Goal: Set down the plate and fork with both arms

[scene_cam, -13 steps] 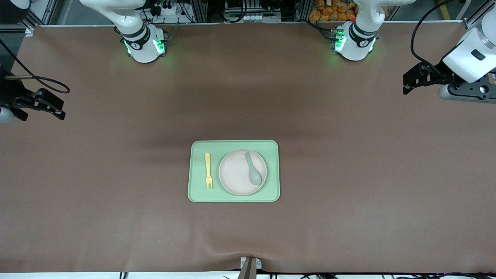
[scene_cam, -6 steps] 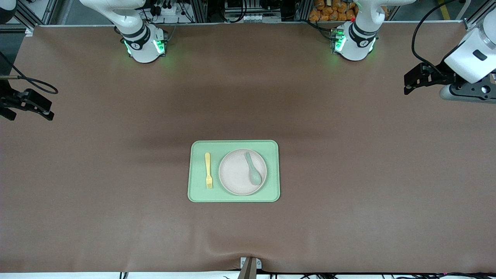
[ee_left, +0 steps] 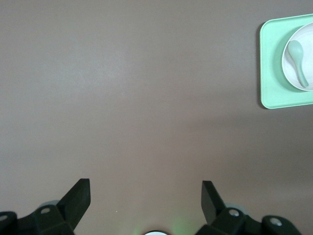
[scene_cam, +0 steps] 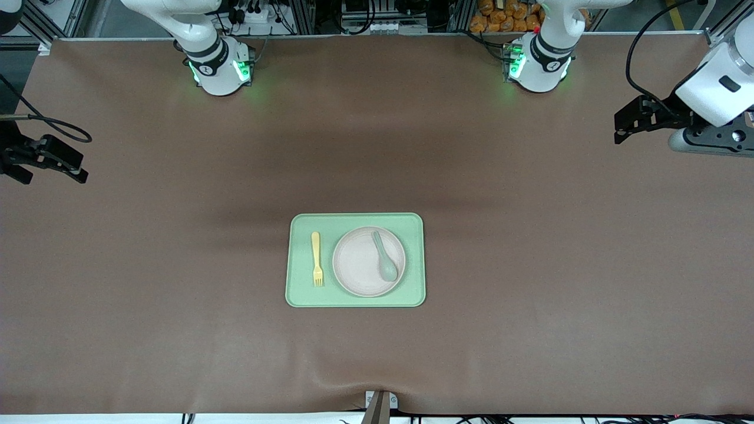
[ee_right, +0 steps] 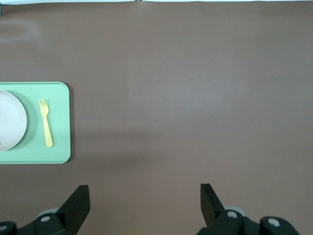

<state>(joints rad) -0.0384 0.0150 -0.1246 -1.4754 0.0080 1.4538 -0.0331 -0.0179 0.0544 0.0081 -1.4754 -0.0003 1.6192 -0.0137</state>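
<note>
The pale pink plate (scene_cam: 356,262) lies on a light-green tray (scene_cam: 355,221) at mid-table, with a grey-green spoon (scene_cam: 386,262) resting on it. Beside the plate, on the tray toward the right arm's end, lies the yellow fork (scene_cam: 317,259). My left gripper (scene_cam: 618,126) hangs open and empty over the bare table at the left arm's end. My right gripper (scene_cam: 79,164) hangs open and empty at the right arm's end. The left wrist view shows the open gripper (ee_left: 145,185), the tray (ee_left: 266,63) and the plate (ee_left: 309,49). In the right wrist view are the open gripper (ee_right: 144,188) and the fork (ee_right: 46,122).
The brown mat covers the whole table around the tray. The two green-lit arm bases (scene_cam: 221,70) (scene_cam: 536,68) stand along the table edge farthest from the front camera. A small bracket (scene_cam: 380,403) sits at the nearest edge.
My right gripper has drawn a little outward toward its end of the table. The left gripper has shifted only slightly. Tray, plate, fork and spoon have not moved.
</note>
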